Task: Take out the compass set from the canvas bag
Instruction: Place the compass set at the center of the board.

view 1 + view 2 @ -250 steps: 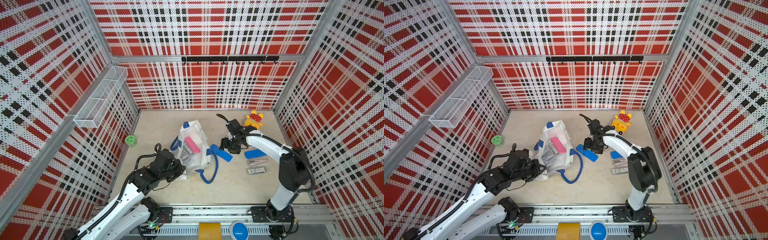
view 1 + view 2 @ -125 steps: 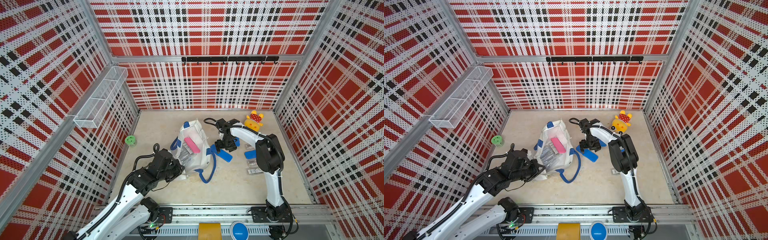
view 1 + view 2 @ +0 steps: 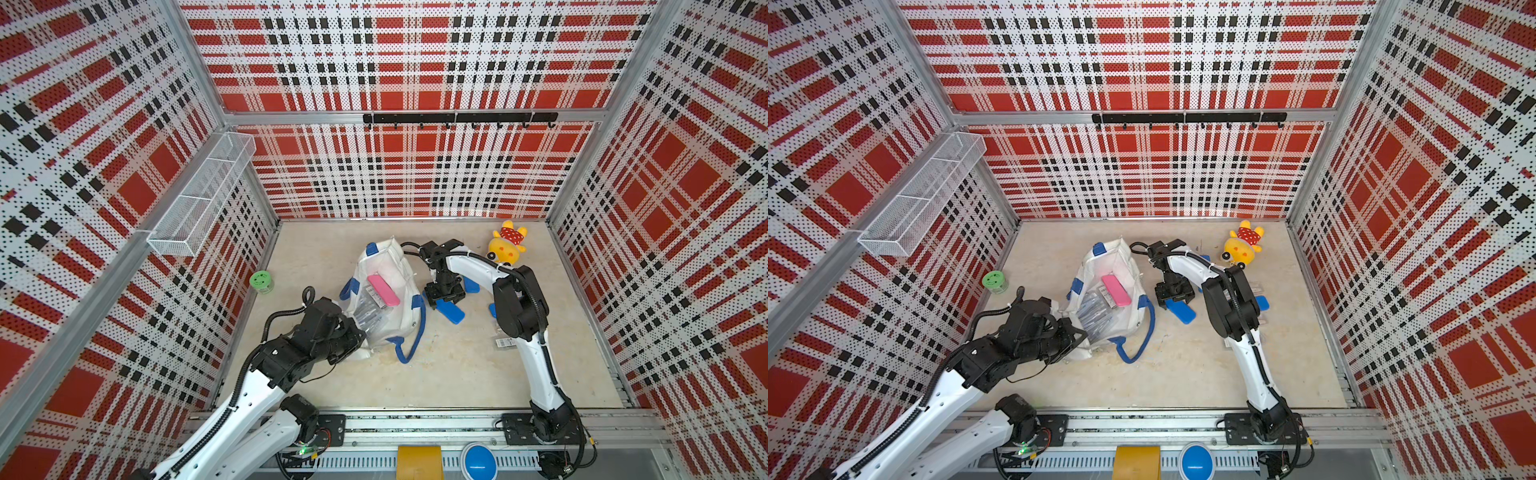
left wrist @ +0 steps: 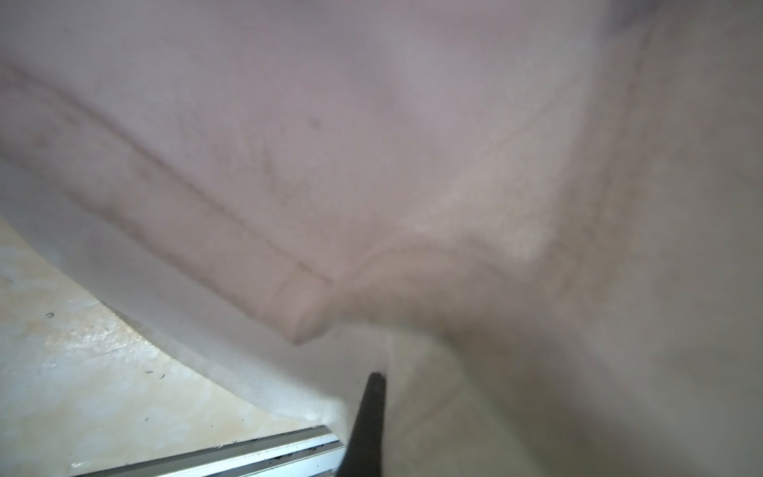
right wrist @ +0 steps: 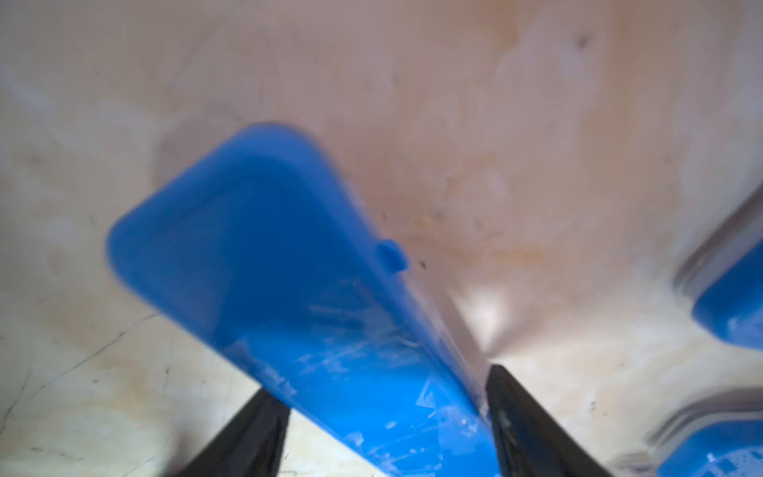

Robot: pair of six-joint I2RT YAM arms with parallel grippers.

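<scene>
Right gripper is pointing down just right of frame centre in both top views. Its jaws are standing wide and straddling a flat blue plastic case with rounded corners that is lying on the beige tabletop. In the right wrist view both black fingers are sitting against the case's long edges. The picture is blurring, so cannot tell whether they are clamping or only flanking it. No label is showing, so cannot tell if this case is the compass set.

Left gripper is sitting lower left of centre, closed tight on the lower-left edge of the off-white canvas bag with royal-blue loop handles. Folded canvas is filling the left wrist view beside one dark fingertip.

The bag is slumping open at frame centre, just left of the blue case, with one blue handle trailing on the table. A pink oblong case and clear plastic packets are showing inside it.

Another blue case is lying right of the right gripper, partly behind the arm. A yellow plush toy is sitting at the upper right of the floor and a green round tub is sitting by the left wall
</scene>
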